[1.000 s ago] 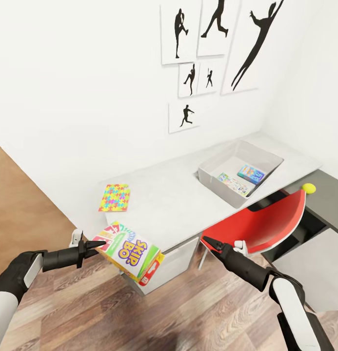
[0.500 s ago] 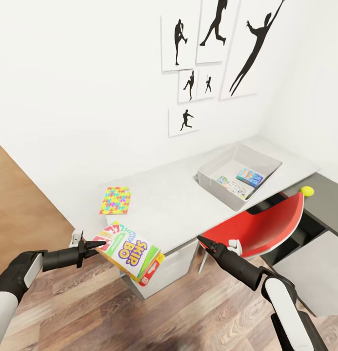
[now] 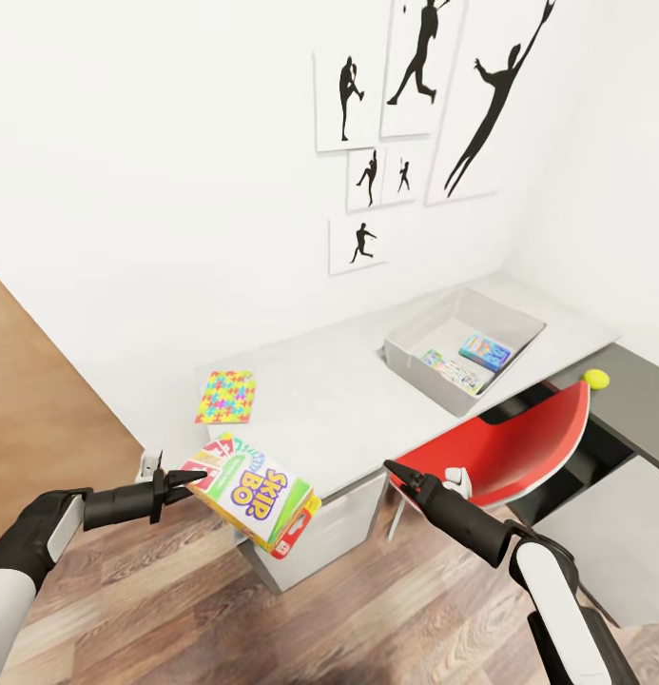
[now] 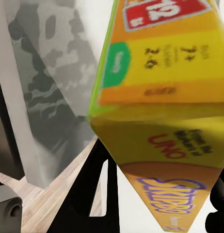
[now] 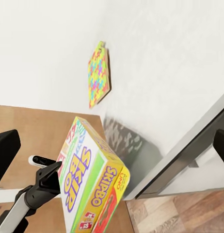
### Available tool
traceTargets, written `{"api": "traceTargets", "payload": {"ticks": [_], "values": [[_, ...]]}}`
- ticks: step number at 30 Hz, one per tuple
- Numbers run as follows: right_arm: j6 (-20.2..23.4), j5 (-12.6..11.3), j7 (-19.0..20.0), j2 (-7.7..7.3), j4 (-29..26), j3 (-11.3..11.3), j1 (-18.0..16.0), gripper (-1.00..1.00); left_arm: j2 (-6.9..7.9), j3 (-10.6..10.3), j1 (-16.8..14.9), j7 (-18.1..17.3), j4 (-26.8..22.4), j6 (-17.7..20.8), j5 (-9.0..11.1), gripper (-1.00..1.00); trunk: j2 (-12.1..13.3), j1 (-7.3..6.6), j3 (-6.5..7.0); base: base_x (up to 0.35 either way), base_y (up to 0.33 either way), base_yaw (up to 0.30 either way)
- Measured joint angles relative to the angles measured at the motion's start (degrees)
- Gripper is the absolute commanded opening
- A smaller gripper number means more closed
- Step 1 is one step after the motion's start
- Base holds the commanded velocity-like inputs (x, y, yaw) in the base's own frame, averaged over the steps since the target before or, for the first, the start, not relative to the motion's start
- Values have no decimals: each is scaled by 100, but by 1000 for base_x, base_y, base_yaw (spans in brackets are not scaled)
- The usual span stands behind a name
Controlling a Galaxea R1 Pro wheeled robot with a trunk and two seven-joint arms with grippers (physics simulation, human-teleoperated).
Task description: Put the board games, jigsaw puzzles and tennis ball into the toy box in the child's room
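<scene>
My left gripper point(image 3: 191, 476) is shut on a corner of a Skip-Bo board game point(image 3: 253, 492), held in the air just off the near corner of the table point(image 3: 339, 400). The left wrist view has this board game point(image 4: 160, 97) up close between the fingers point(image 4: 95, 189). A jigsaw puzzle point(image 3: 224, 397) lies flat on the table behind it. The grey toy box point(image 3: 419, 366) stands further right on the table with two small game boxes inside. The yellow tennis ball point(image 3: 595, 379) lies beyond the chair. My right gripper point(image 3: 394, 470) hovers open and empty by the chair, its fingers point(image 5: 5, 155) wide apart.
A red chair point(image 3: 519, 442) is pushed under the table beside my right arm. A lower dark grey unit point(image 3: 643, 400) adjoins the table at the right. Black silhouette pictures point(image 3: 415, 105) hang on the white wall. Wood-plank floor point(image 3: 367, 618) lies below both arms.
The whole picture has shifted a little, so the camera moved. My right gripper has edged slightly left. The left gripper keeps the board game in the same place.
</scene>
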Motion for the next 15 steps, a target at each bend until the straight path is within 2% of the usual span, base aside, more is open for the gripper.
{"api": "traceTargets", "payload": {"ticks": [15], "values": [[-8, 1, -6, 0, 4, 8, 0, 100, -6, 1, 1, 0, 0, -9, -1, -100, 0, 0, 141, 0, 0, 0]]}}
